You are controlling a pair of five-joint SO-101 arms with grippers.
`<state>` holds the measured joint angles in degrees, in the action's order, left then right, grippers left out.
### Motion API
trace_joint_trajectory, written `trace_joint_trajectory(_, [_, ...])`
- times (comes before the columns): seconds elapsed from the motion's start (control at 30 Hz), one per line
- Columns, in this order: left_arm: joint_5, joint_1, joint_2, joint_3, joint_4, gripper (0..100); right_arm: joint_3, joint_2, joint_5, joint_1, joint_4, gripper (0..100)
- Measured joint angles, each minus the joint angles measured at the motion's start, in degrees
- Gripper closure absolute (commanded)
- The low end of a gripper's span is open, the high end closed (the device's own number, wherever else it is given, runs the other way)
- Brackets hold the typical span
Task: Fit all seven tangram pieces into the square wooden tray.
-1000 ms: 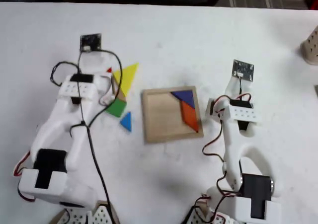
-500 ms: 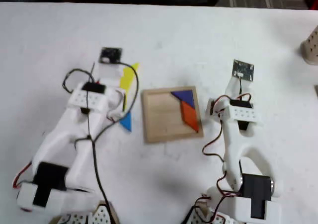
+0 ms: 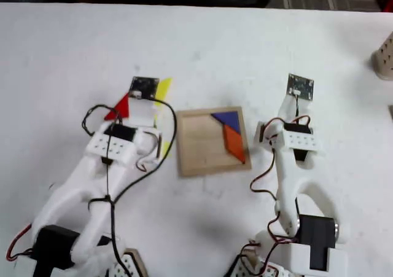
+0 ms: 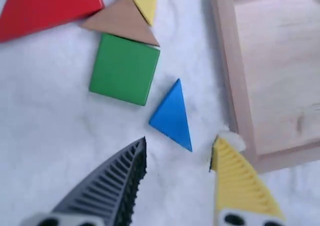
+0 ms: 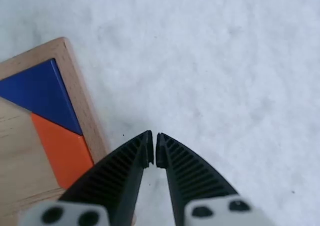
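Left gripper (image 4: 179, 149) gapes wide, empty, astride the blue triangle (image 4: 171, 117) beside the wooden tray (image 3: 182, 148), mid-frame in the high view; right gripper (image 5: 153, 151) closed, empty.

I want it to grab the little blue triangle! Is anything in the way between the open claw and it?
Nothing visible is. The left gripper hangs open right at the small blue triangle, one finger on each side of its near corner. The green square and the wooden tray sit off to either side.
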<state>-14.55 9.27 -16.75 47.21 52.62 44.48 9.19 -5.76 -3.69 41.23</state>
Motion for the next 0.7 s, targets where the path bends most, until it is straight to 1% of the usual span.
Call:
trace_joint_trajectory(0.23, [0.62,-0.7,0.7,0.44,-1.14,75,0.0,0.0,0.0,0.0,0.0,98.1])
trace_joint_trajectory(0.6, [0.53,-0.7,14.95,-5.19,-1.14,76,0.0,0.0,0.0,0.0,0.0,98.1])
trace_joint_trajectory(0.7, [-1.14,-0.7,16.18,-6.59,-1.14,76,0.0,0.0,0.0,0.0,0.0,98.1])
